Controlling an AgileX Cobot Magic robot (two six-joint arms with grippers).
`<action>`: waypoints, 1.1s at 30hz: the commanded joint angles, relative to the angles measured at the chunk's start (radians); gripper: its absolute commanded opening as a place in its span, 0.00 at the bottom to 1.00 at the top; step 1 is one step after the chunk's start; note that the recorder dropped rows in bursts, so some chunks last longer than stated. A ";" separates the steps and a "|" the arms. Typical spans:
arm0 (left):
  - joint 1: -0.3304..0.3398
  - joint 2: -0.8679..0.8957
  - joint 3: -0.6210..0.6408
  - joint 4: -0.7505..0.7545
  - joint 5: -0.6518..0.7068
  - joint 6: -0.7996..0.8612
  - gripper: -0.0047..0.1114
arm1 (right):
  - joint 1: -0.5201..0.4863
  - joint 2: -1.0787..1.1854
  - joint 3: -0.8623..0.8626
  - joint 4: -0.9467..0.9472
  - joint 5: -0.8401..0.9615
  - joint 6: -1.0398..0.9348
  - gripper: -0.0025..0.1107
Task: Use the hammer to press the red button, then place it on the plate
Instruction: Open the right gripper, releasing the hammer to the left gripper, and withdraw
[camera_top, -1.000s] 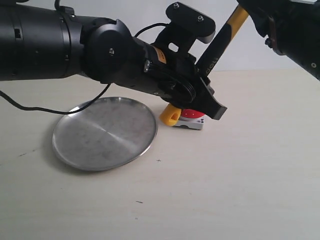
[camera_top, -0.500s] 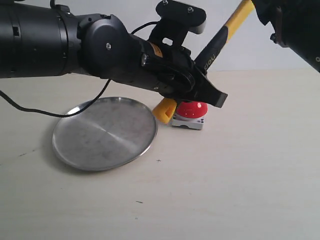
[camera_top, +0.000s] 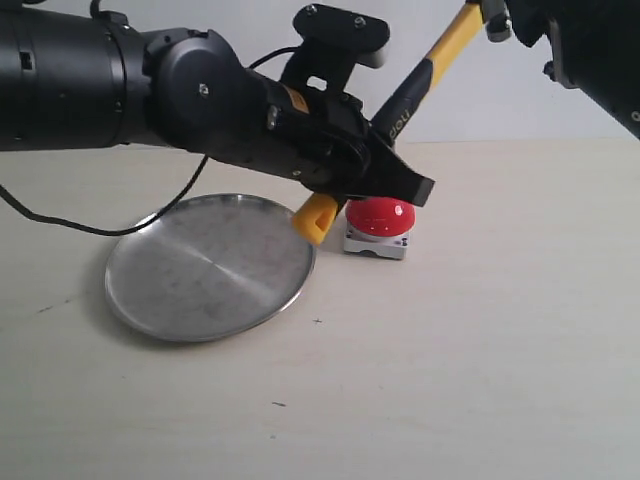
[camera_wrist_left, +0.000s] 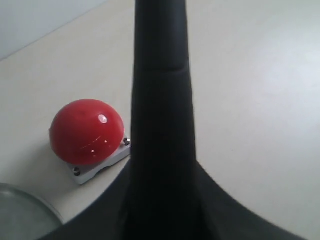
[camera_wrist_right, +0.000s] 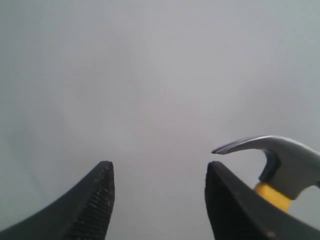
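Observation:
My left gripper is shut on the black part of the hammer handle. The handle slants up to the right, and its yellow loop end hangs low between the plate's right rim and the button. The red button on its grey base sits just below the left fingertips, apart from them; the left wrist view shows the red button beside the dark fingers. The silver plate lies to the left. My right gripper is open and holds nothing, with the hammer head behind one finger.
A black cable hangs from the left arm in front of the plate's back left edge. The right arm hangs at the top right corner. A sliver of the plate rim shows in the left wrist view.
My left gripper has shifted left with the hammer. The fingers cover less of the button, whose red dome now shows more. The loop end moved left towards the plate rim.

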 joint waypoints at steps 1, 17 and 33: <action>0.045 -0.043 -0.014 -0.014 -0.012 -0.030 0.04 | -0.002 -0.008 -0.010 0.001 -0.018 -0.056 0.50; 0.126 -0.097 0.018 0.046 0.162 -0.051 0.04 | -0.002 -0.008 -0.010 0.024 -0.018 -0.107 0.50; 0.155 -0.174 0.341 0.068 -0.097 -0.052 0.04 | -0.002 -0.008 -0.010 0.013 -0.015 -0.107 0.50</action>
